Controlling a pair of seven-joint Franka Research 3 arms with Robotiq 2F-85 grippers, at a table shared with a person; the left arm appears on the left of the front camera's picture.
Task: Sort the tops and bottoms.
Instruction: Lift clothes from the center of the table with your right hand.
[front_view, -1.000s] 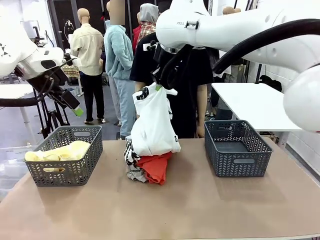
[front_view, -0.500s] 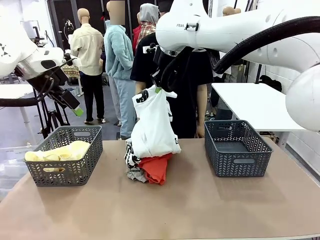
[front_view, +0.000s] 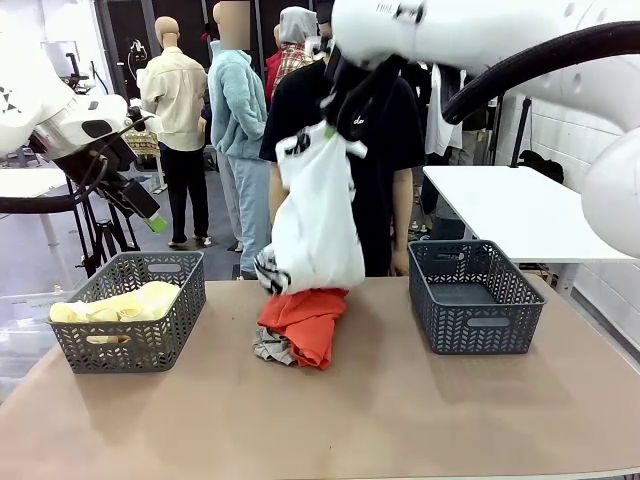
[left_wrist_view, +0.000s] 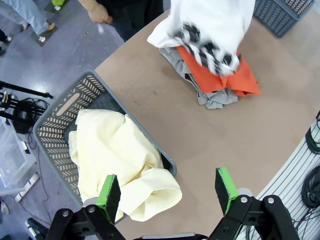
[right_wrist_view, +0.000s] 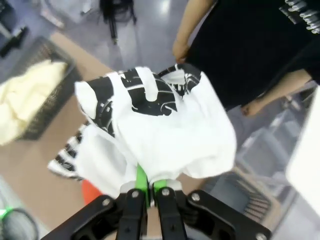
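Right gripper (front_view: 330, 128) fingers pinch white garment (front_view: 315, 215), patterned one (left_wrist_view: 207, 47) possibly snagged; lift clear of orange-red garment (front_view: 305, 322) before carrying off; left gripper (left_wrist_view: 167, 190) fingers wide.

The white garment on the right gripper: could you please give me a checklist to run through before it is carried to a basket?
1. The right gripper is shut on the white garment: ok.
2. Only one garment lifted: cannot tell; black-and-white patterned cloth hangs at its lower edge.
3. Hem free of the orange-red garment: cannot tell.
4. The right basket has room: ok.
5. The left gripper is open above the left basket, out of the way: ok.
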